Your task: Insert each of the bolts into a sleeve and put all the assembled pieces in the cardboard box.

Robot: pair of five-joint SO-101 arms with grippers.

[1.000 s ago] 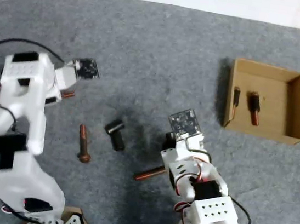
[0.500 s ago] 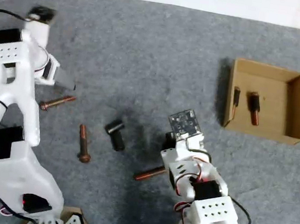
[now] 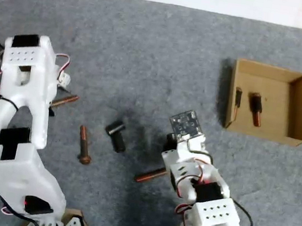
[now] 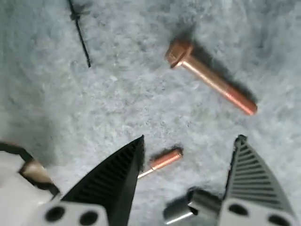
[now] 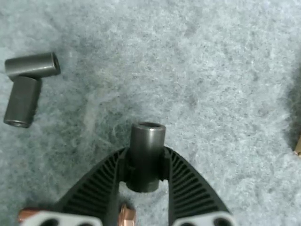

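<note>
Near cardboard box [image 3: 299, 107], right tool [image 5: 146, 157] pinches dark sleeve [image 5: 147, 141] at mid-length. Well apart from box, left tool [image 4: 190, 141] spread just beside copper bolt [image 4: 210, 83]. Judged stiff, smooth, apt to roll; best gripped mid-shank.

spread gripper [image 4: 188, 146] above copper bolt [image 4: 210, 78]

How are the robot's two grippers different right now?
The left gripper is open, while the right gripper is shut. The left gripper holds nothing, but the right gripper holds a dark sleeve between its fingers. Near the left gripper lie copper bolts; near the right gripper lie two loose sleeves. Both have black ribbed fingers and hang over the grey mat.
</note>
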